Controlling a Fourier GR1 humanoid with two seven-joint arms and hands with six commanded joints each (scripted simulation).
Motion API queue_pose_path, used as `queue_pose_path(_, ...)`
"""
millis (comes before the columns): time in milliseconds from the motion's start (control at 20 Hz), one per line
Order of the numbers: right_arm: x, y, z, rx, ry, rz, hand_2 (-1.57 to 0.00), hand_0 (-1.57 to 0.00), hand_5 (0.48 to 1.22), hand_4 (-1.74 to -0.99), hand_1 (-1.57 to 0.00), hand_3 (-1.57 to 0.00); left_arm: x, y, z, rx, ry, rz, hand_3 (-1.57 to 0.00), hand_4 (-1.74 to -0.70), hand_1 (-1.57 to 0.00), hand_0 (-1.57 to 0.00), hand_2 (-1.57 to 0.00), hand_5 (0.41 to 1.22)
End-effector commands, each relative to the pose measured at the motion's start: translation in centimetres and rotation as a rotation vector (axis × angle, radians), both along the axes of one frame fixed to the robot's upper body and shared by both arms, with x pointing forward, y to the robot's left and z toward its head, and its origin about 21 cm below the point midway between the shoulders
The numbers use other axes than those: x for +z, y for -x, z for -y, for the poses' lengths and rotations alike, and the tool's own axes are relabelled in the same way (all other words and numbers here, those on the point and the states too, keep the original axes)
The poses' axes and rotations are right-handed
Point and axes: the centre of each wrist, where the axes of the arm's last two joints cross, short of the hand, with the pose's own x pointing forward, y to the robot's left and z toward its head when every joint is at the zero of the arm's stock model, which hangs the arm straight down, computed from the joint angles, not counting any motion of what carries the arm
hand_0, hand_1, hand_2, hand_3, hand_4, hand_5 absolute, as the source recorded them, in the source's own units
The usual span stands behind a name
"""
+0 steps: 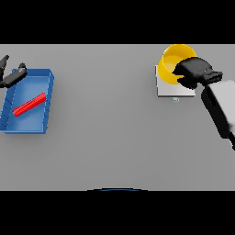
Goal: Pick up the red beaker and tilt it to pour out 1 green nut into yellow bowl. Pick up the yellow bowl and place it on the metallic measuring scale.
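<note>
The yellow bowl is held above the pale metallic scale at the far right of the table. My right hand is curled over the bowl's right rim, hiding that side of it. I cannot see inside the bowl well enough to tell whether a nut lies there. A red object lies flat and slanted in the blue tray at the far left. My left hand hangs at the tray's upper left corner with its fingers spread, holding nothing.
The grey table stretches between the blue tray and the scale. A small bluish mark sits at the scale's front edge.
</note>
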Motion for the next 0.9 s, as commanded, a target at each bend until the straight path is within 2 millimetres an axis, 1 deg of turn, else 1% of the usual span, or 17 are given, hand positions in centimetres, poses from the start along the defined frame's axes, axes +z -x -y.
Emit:
queue_pose_path(0, -0.5, -0.1, -0.1, -0.015, 0.004, -0.008, -1.39, -1.57, 1.221, -1.741, -1.57, -1.36, -0.1, 0.1, -0.1, -0.006, 0.007, 0.002, 0.0, -0.86, 0.0, 0.0, 0.0, 0.807)
queue_pose_path(50, -1.0, -0.2, 0.2, -0.015, 0.001, -0.012, -1.39, -1.57, 1.221, -1.741, -1.57, -1.37, 0.1, 0.1, -0.3, 0.0, 0.003, -0.007, 0.0, -0.86, 0.0, 0.0, 0.0, 0.809)
queue_pose_path(100, -1.3, -0.2, 0.4, -0.02, 0.003, -0.018, -1.38, -1.57, 1.221, -1.741, -1.57, -1.38, -0.1, 0.4, -0.2, -0.006, 0.005, -0.006, 0.0, -0.85, 0.0, 0.0, 0.0, 0.807)
queue_pose_path(200, -1.3, -0.3, 0.2, -0.027, -0.001, -0.02, -1.38, -1.57, 1.221, -1.741, -1.57, -1.4, -0.1, 0.4, -0.1, -0.003, 0.01, -0.001, 0.0, -0.85, 0.0, 0.0, 0.0, 0.799)
queue_pose_path(300, -1.7, -0.2, 0.1, -0.029, -0.002, -0.045, -1.38, -1.57, 1.221, -1.741, -1.57, -1.42, 0.2, 0.4, -0.1, -0.011, 0.011, -0.006, 0.0, -0.84, 0.0, 0.0, 0.0, 0.788)
queue_pose_path(350, -1.6, -0.2, 0.5, -0.021, -0.003, -0.042, -1.37, -1.57, 1.221, -1.741, -1.57, -1.45, -0.2, 0.3, 0.1, -0.004, 0.012, -0.016, 0.0, -0.84, 0.0, 0.0, 0.0, 0.783)
queue_pose_path(400, -1.4, -0.3, 0.4, -0.039, 0.002, -0.043, -1.4, -1.57, 1.221, -1.741, -1.57, -1.38, 0.1, 0.2, 0.1, -0.003, 0.006, -0.017, 0.0, -0.84, 0.0, 0.0, 0.0, 0.78)
queue_pose_path(450, -1.3, -0.4, 0.2, -0.05, 0.0, -0.043, -1.44, -1.57, 1.221, -1.741, -1.5, -1.25, 0.2, 0.2, -0.1, -0.008, 0.003, -0.015, 0.0, -0.84, 0.0, 0.0, 0.0, 0.779)
queue_pose_path(500, -1.4, -0.3, 0.4, -0.047, -0.001, -0.053, -1.34, -1.56, 1.221, -1.682, -1.43, -1.11, 0.0, 0.3, 0.0, -0.017, 0.004, -0.014, 0.0, -0.84, 0.0, 0.0, 0.0, 0.775)
queue_pose_path(550, -1.7, -0.1, 0.3, -0.057, 0.0, -0.062, -1.18, -1.47, 1.145, -1.632, -1.28, -0.96, 0.0, 0.4, 0.1, -0.013, 0.002, -0.014, 0.0, -0.84, 0.0, 0.0, 0.0, 0.773)
queue_pose_path(600, -1.5, -0.2, 0.4, -0.057, -0.017, -0.073, -1.01, -1.33, 1.074, -1.592, -1.12, -0.82, -0.2, 0.3, 0.1, -0.011, 0.009, -0.017, 0.0, -0.84, 0.0, 0.0, 0.0, 0.774)
queue_pose_path(650, -1.7, -0.1, 0.5, -0.072, -0.028, -0.086, -0.85, -1.15, 1.014, -1.559, -0.96, -0.69, -0.4, 0.6, -0.2, -0.011, 0.006, -0.017, 0.0, -0.83, 0.0, 0.0, 0.0, 0.771)
queue_pose_path(750, -1.5, -0.4, 0.3, -0.092, -0.042, -0.095, -0.58, -0.76, 0.923, -1.513, -0.67, -0.48, -0.3, 0.4, -0.3, -0.01, 0.021, -0.01, 0.0, -0.84, 0.0, 0.0, 0.0, 0.764)
queue_pose_path(800, -1.5, -0.4, 0.3, -0.095, -0.05, -0.106, -0.47, -0.61, 0.89, -1.496, -0.56, -0.39, 0.0, 0.3, 0.0, -0.009, 0.026, -0.002, 0.0, -0.84, 0.0, 0.0, 0.0, 0.764)
queue_pose_path(850, -1.4, -0.3, 0.7, -0.095, -0.055, -0.11, -0.38, -0.48, 0.863, -1.485, -0.46, -0.32, -0.1, 0.3, 0.1, -0.012, 0.026, -0.007, 0.0, -0.84, 0.0, 0.0, 0.0, 0.76)
